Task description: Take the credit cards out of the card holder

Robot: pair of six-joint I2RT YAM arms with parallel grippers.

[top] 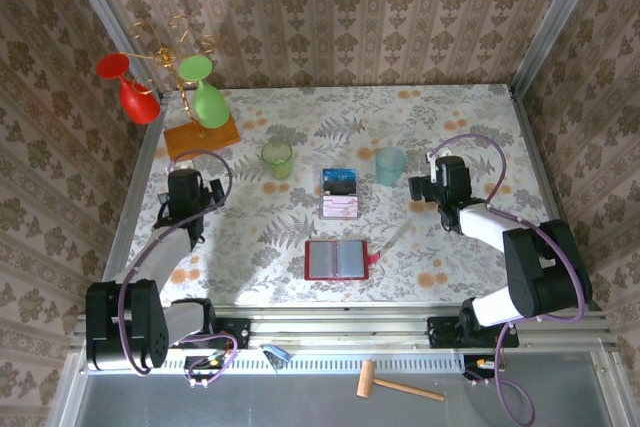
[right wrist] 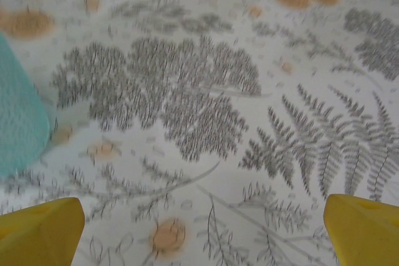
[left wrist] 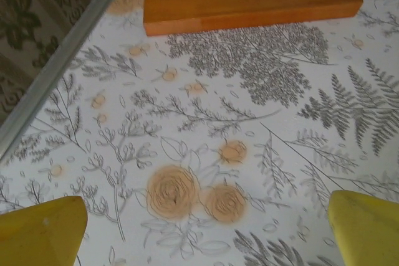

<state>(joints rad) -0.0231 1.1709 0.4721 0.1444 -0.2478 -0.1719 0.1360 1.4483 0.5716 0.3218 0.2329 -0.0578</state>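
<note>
Red wallet [top: 338, 259] lies open on floral counter [top: 450, 127], two thin cards [top: 340, 205] beyond; left claw [left wrist: 206, 219] and right claw [right wrist: 202, 219] spread.

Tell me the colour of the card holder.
The card holder is red, seen best in the top external view.

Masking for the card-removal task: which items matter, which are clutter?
Job: red card holder, dark blue card, pink-white card.
Lying about: green cup, teal cup, orange wooden base, wooden mallet.
</note>
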